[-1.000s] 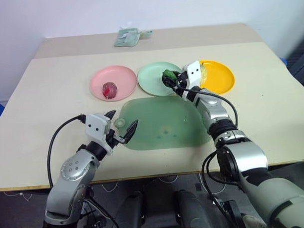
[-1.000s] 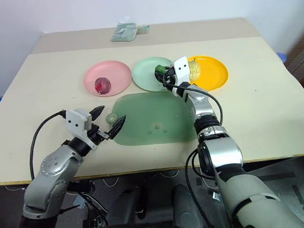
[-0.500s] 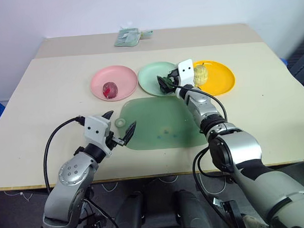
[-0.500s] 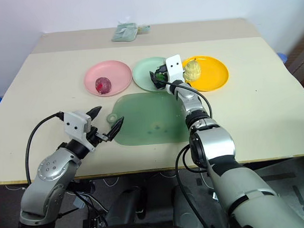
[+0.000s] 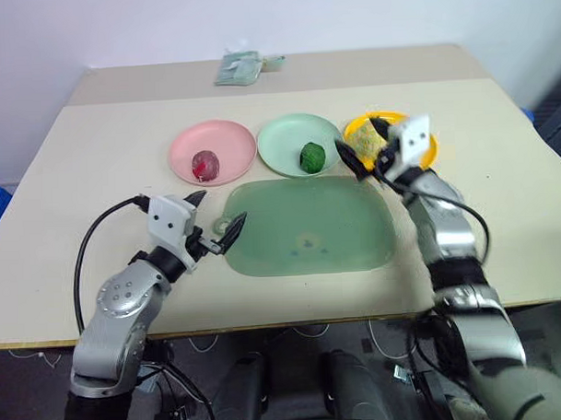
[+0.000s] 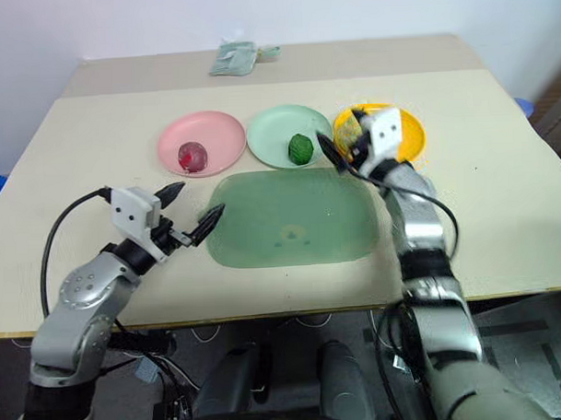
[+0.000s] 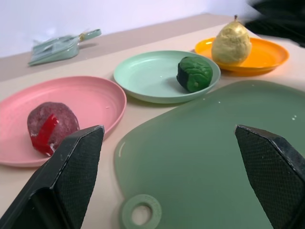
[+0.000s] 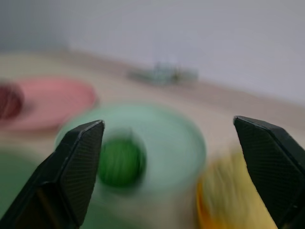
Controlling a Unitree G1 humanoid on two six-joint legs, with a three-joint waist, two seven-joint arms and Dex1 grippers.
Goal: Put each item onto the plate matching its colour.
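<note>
Fingers of the right gripper [image 5: 363, 150] are spread wide and hold nothing; the gripper is seen above the near edge of the yellow-orange plate [image 5: 424, 152], with the pale yellow fruit [image 7: 231, 44] just behind it on that plate. At about nine o'clock from this gripper, the dark green ball [image 5: 312, 156] lies on the mint green plate [image 5: 283, 139]. Further toward nine o'clock, the red-purple lump [image 5: 203, 164] rests on the pink plate [image 5: 225, 138]. The left gripper [image 5: 215, 223] is also held wide and empty, over the tab corner of the translucent green mat [image 5: 309, 227].

Each item is judged light and fairly stiff, with bumpy skin that should give grip. Were any to be lifted, a hold across the widest middle would be preferred, since the rounded shapes could roll.
</note>
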